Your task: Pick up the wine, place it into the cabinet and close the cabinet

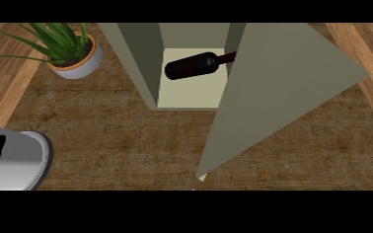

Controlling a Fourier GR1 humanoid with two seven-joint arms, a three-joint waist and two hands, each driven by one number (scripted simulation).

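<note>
In the head view, the cabinet [146, 64] is seen from above, standing at the far middle of the brown wooden counter [124, 133]. Its door [284, 89] is swung wide open. The door is hinged at the cabinet's right side and its grey-green panel is spread out towards the near right of the cabinet.

The wine bottle [191, 65] is seen inside the cabinet, laid on its side on the pale shelf floor [191, 95]. Its dark body is turned towards the cabinet's left wall. Its reddish neck is pointed towards the hinge side, where the tip is hidden by the door's edge. Whether the bottle is touched by the back wall cannot be told.

A green plant [58, 37] in a white pot [76, 65] is set to the left of the cabinet, a little apart from it. A grey rounded shape [23, 162] is cut by the view's edge well to the near left of the cabinet, and what it is cannot be told.

Neither the left hand nor the right hand is shown, so whether the fingers are spread, curled or closed round anything cannot be told.
</note>
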